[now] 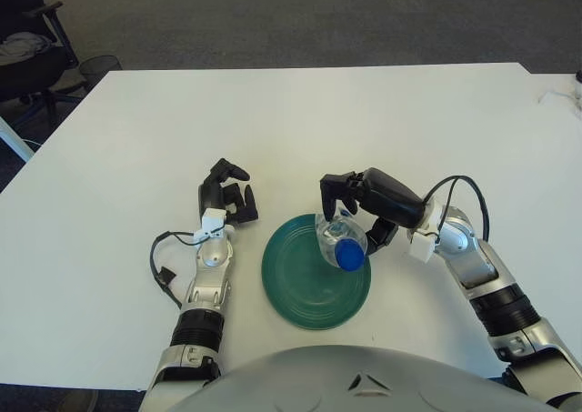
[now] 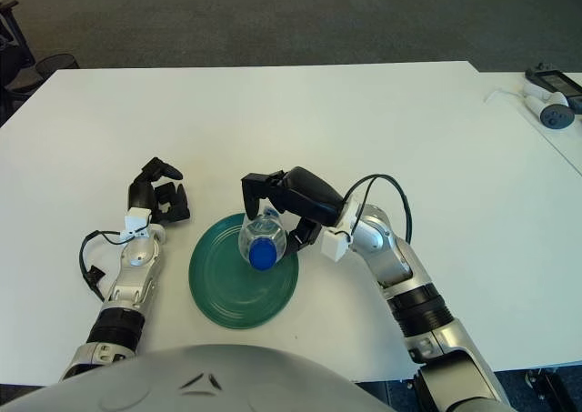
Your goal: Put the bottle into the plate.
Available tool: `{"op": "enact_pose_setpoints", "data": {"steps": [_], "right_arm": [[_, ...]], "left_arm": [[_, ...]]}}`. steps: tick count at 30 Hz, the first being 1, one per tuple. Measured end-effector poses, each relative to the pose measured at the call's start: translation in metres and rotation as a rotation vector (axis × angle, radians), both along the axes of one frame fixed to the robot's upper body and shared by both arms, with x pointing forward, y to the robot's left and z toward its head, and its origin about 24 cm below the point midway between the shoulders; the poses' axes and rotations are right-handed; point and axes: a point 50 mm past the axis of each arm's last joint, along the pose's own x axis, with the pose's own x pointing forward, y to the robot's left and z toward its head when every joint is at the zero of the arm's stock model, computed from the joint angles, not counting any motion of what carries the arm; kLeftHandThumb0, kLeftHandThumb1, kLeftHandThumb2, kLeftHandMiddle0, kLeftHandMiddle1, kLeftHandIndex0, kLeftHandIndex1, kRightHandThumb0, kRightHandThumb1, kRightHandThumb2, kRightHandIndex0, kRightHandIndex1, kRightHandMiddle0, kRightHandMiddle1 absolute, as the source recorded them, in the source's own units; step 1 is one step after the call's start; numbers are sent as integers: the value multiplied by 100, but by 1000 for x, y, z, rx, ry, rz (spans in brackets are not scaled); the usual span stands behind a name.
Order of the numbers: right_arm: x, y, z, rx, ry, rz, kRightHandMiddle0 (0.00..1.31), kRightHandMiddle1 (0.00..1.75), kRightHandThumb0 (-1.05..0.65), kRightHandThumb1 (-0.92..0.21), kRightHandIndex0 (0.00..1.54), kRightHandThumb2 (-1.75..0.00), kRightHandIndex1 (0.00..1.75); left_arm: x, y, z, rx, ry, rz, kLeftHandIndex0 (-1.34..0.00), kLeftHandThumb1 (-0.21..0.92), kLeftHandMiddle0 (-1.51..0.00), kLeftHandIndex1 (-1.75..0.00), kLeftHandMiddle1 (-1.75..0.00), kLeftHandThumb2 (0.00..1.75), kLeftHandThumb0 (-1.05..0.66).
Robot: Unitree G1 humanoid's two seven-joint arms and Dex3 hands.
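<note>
A clear plastic bottle (image 1: pixel 341 241) with a blue cap (image 1: pixel 349 255) is held over the upper right part of the dark green plate (image 1: pixel 303 289), its cap pointing towards me and down. My right hand (image 1: pixel 356 205) is shut on the bottle from above and behind, fingers curled over its body. Whether the bottle touches the plate I cannot tell. My left hand (image 1: pixel 227 200) shows to the left of the plate with fingers loosely curled and nothing in them.
The white table (image 1: pixel 291 121) stretches wide around the plate. A black cable (image 1: pixel 162 268) loops beside my left forearm. White devices (image 2: pixel 550 98) lie at the far right on another table; a chair (image 1: pixel 27 57) stands off the far left corner.
</note>
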Motion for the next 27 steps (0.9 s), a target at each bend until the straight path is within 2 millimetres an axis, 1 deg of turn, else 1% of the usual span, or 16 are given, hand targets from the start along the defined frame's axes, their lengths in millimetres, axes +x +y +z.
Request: {"op": "enact_pose_setpoints", "data": {"steps": [6, 19, 27], "right_arm": [[2, 3, 4, 27, -45, 33, 70, 169, -1, 8, 91, -175, 175], [0, 7, 3, 48, -64, 71, 75, 163, -1, 9, 92, -175, 175], [-2, 8, 1, 48, -77, 93, 75, 164, -1, 9, 92, -175, 175]], "left_arm": [[0, -1, -1, -7, -9, -1, -78, 11, -132, -175, -175, 157, -56], [4, -3, -1, -9, -11, 2, -76, 13, -131, -175, -175, 154, -55], [6, -4, -1, -12, -14, -5, -74, 16, -128, -175, -175, 151, -53]]}}
